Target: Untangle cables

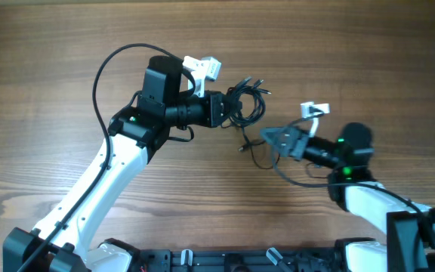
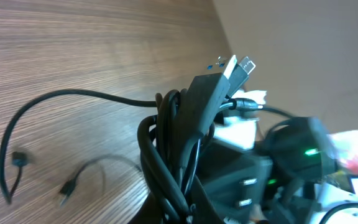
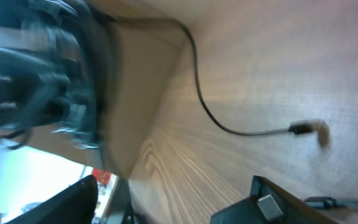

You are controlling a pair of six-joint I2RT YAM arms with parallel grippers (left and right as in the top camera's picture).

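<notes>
The cables (image 1: 245, 103) are a bunch of thin dark cords, lifted a little above the wooden table. My left gripper (image 1: 225, 110) is shut on the bunch. In the left wrist view the cables (image 2: 178, 149) rise from between the jaws of the left gripper (image 2: 185, 213), with USB plugs (image 2: 236, 65) at the top. One loose strand (image 2: 48, 99) trails onto the table and ends in small plugs (image 2: 18, 159). My right gripper (image 1: 276, 138) hovers just right of the hanging strands, open. In the right wrist view the right gripper (image 3: 166, 205) has nothing between its fingers (image 3: 261, 203); a strand (image 3: 229, 128) with a plug (image 3: 300, 129) lies ahead.
The wooden table (image 1: 368, 53) stretches on all sides. A loose cord loop (image 1: 261, 157) lies between the two grippers. The left arm (image 3: 42, 68) shows blurred at the upper left of the right wrist view. The right arm's body (image 2: 291, 155) sits close behind the bunch.
</notes>
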